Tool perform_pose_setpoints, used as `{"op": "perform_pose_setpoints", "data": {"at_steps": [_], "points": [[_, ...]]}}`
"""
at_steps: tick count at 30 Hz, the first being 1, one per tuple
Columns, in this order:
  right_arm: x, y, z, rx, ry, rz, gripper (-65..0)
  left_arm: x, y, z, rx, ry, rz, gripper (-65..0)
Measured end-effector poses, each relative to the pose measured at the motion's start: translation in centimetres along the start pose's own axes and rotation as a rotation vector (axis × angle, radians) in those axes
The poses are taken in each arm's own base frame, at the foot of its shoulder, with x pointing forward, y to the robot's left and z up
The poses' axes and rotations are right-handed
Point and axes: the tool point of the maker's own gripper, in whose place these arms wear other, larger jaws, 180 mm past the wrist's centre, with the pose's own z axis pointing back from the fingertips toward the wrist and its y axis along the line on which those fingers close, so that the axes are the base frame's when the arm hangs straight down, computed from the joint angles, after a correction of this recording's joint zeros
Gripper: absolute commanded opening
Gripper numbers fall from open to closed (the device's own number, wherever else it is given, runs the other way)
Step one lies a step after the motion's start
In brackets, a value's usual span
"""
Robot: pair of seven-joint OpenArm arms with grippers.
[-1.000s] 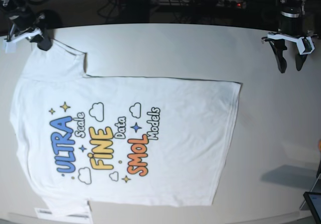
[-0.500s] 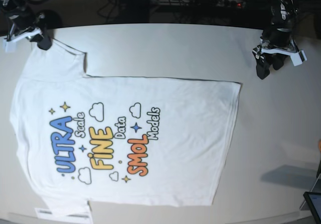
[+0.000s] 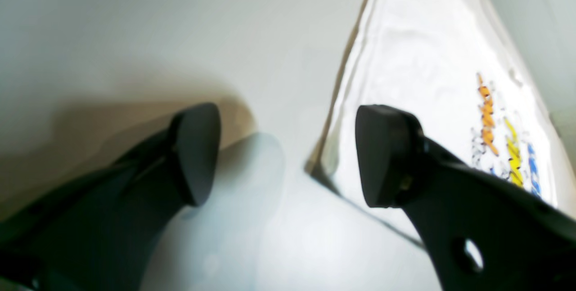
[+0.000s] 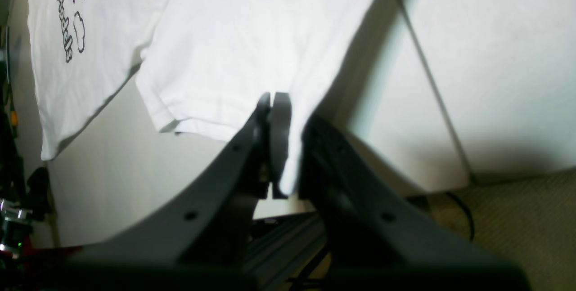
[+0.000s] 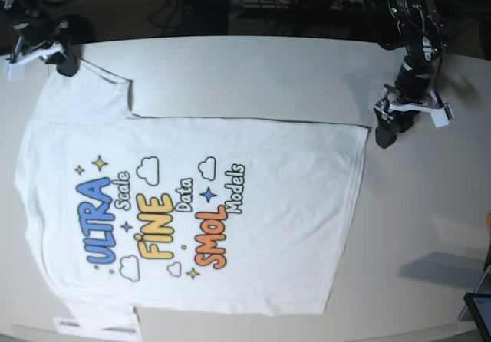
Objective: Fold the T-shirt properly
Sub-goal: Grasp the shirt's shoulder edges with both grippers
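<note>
T-shirt [image 5: 192, 212] lies flat, print up, on the table [image 5: 253, 73]. Right gripper [image 4: 274, 145] pinches the far-left sleeve. Left gripper [image 3: 288, 156], jaws spread, hangs beside the far-right hem corner; closing here risks missing the cloth.

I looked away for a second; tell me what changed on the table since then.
The left hand swung down from the table's far edge toward the T-shirt, and now hangs open beside its hem corner without touching it. The right hand stayed shut on the sleeve, and the shirt lies flat as before.
</note>
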Motion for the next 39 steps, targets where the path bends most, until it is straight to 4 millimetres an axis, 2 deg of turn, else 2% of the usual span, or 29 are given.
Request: {"op": "perform_pose_setpoints", "data": {"at_steps": [4,9,15,21,23,31,39], "points": [[0.0,0.0,0.0,0.001,0.001,0.0,-64.7,-1.8,-2.5,-1.1,-0.069,0.049,-0.014,-19.3],[0.0,0.0,0.0,0.001,0.0,-0.001,-64.7,-3.1,-4.2,-1.5,-0.114,0.07,-0.018,-19.5],[0.0,0.0,0.0,0.001,0.0,0.0,-64.7,-3.6,-4.5,-1.6,-0.119,0.074,-0.01,-20.3],[0.0,0.0,0.0,0.001,0.0,0.0,-64.7,-4.6,-4.8,-1.6,-0.121,0.092,0.006,-39.1],[0.0,0.0,0.0,0.0,0.001,0.0,-64.7,-4.9,-4.8,-1.6,-0.12,0.118,-0.008,-42.7],[0.0,0.0,0.0,0.0,0.001,0.0,-64.7,-4.9,-4.7,-2.3,-0.119,0.12,-0.012,-43.5],[-0.1,0.1,0.0,0.001,0.003,0.0,-64.7,-4.6,-4.2,-1.7,-0.129,0.104,0.001,-43.0]]}}
